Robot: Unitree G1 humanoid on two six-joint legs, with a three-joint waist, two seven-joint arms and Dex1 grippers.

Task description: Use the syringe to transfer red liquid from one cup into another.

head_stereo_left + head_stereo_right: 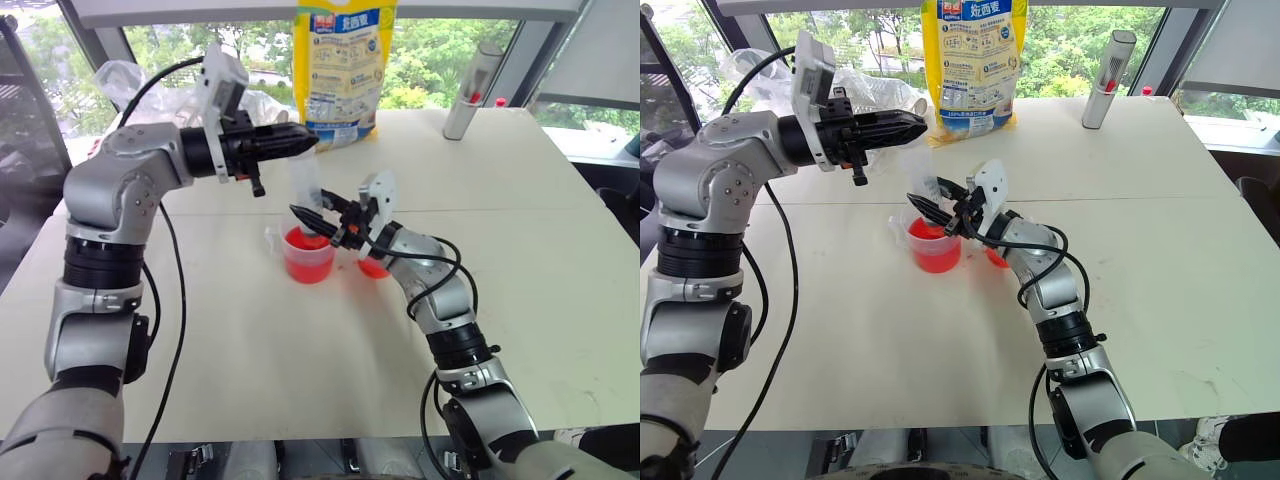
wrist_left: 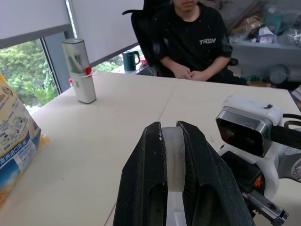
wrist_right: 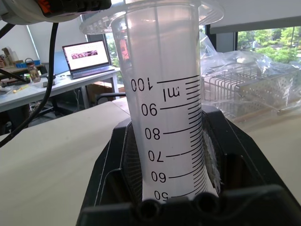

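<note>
syringe (image 1: pixel 306 190) upright over the middle of the white worktop (image 1: pixel 250 330), tip down in the larger beaker (image 1: pixel 309 256), gripped at two places. barrel clamped low down between the jaws of the right gripper (image 1: pixel 308 215), clear wall and printed scale up to 100 close in front in the right wrist view (image 3: pixel 162 94), no red showing in the stretch of barrel seen there. top end of the plunger pinched between the closed jaws of the left gripper (image 1: pixel 305 140), which reaches in level from the robot's left; a pale strip of plastic wedged between the two black fingers (image 2: pixel 153 188) in the left wrist view. larger beaker roughly half full of red liquid (image 1: pixel 306 262), handle toward the robot's left, standing directly beneath the syringe. smaller beaker (image 1: pixel 372 265) just beside it on the robot's right, partly hidden behind the right gripper's wrist, some red visible at its base. farther back on the worktop, a yellow printed bag (image 1: pixel 345 70) standing upright at the far edge, crumpled clear plastic (image 1: pixel 130 85) toward the far left corner, a tall grey cylinder (image 1: pixel 472 90) with a red dot beside it at the far right. beyond the far side of the worktop, in the left wrist view, a person in a black t-shirt (image 2: pixel 190 40) seated with hands clasped, and a dark green mug (image 2: pixel 130 60) near the window.
</note>
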